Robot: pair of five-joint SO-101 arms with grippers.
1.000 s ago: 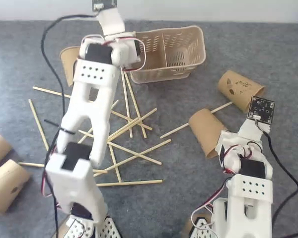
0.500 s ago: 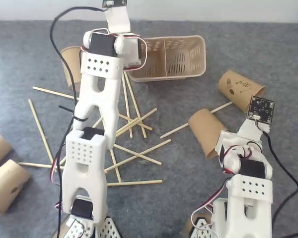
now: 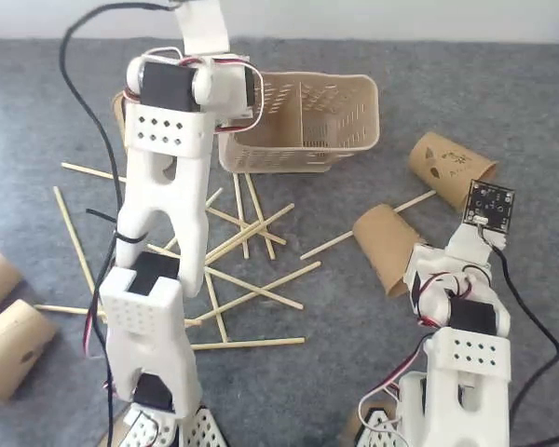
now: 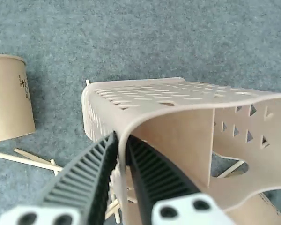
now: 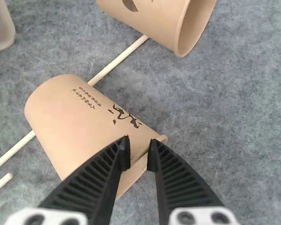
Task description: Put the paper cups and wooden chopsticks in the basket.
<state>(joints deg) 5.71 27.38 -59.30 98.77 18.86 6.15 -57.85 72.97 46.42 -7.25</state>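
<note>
at the near right, the right gripper [image 5: 138,152] pinches the rim of a cup [image 5: 79,122] lying on its side on the fuzzy grey mat [image 3: 503,112]; the thin paper could crumple or slip out. mid-table, slim wooden chopsticks [image 3: 252,293] lie scattered and crossed. at the far side, the left gripper [image 4: 121,140] clamps one wall of the perforated beige plastic basket [image 4: 178,126], which sits tilted; that bending wall may pull free and drop the basket.

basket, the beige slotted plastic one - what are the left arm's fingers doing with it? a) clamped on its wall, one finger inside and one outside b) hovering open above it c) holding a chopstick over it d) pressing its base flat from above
a: in the left wrist view the black ribbed fingers close on the wall of the beige slotted plastic basket, one on each side.
</note>
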